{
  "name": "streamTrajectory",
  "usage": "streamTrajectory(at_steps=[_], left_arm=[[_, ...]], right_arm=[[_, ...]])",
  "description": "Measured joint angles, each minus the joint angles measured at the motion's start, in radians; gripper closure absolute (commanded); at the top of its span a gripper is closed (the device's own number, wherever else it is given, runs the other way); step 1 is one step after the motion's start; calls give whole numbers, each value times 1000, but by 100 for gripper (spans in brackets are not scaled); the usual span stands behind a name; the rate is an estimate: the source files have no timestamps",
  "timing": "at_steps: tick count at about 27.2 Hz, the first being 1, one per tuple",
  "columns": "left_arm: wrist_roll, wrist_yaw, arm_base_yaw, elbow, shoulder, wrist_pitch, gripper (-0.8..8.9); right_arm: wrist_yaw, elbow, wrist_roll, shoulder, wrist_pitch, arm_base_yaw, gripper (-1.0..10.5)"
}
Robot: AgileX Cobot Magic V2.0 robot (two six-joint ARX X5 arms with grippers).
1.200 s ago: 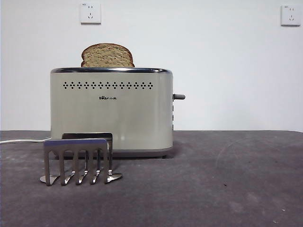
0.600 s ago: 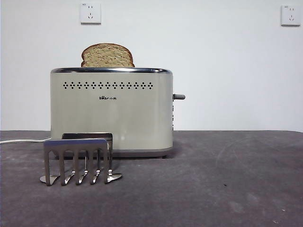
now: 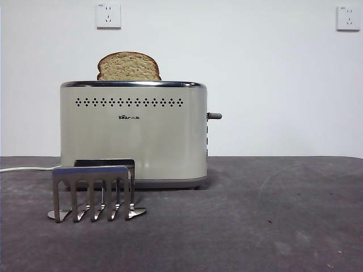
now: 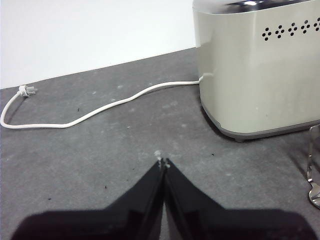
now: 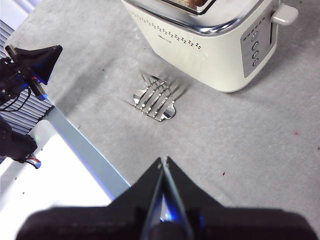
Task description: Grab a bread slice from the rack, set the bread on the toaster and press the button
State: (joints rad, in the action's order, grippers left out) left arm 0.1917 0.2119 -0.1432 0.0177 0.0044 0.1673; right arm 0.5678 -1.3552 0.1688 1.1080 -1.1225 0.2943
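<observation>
While both arms hang back from the work, the slice of bread (image 3: pixel 129 66) stands upright in the toaster (image 3: pixel 134 133), its domed top poking above the chrome rim toward the left end. The rack (image 3: pixel 93 192) sits bare on the dark table (image 3: pixel 272 215) just in front of the toaster's left half, prongs down. The button (image 3: pixel 214 116) sticks out from the toaster's right side, high up (from the right arm's camera it shows pale, above a column of small buttons). The left gripper (image 4: pixel 162 163) has its jaws pressed together, holding nothing, low over the table and well apart from the bread, with the toaster's end and its white cord (image 4: pixel 100 110) ahead of it. The right gripper (image 5: pixel 163 161) is likewise closed and empty, high above the table, the rack and toaster well apart from it
</observation>
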Motion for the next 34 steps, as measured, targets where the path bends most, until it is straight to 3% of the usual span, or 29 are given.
streamTrajectory(at_steps=[5,8,11,13,20,26,34], left_arm=[[-2,0,0,0,0,0,817],[-2,0,0,0,0,0,817],[-2,0,0,0,0,0,817],[-2,0,0,0,0,0,817],[-2,0,0,0,0,1,817],[-2,0,0,0,0,1,817],[-2,0,0,0,0,1,817]], right_arm=[[1,3,39,-5,64,-35,946],[0,78,45,-73,356,-96,946],[2,257,-19,-211,659,-169,946],[-7,414,-54,-316,751,-252,948],[-129,701,-75,-593,739,-466,949],[-256,793,-68,-759,758,-536,946],[-232,1015,38,-935,769,-537,946]])
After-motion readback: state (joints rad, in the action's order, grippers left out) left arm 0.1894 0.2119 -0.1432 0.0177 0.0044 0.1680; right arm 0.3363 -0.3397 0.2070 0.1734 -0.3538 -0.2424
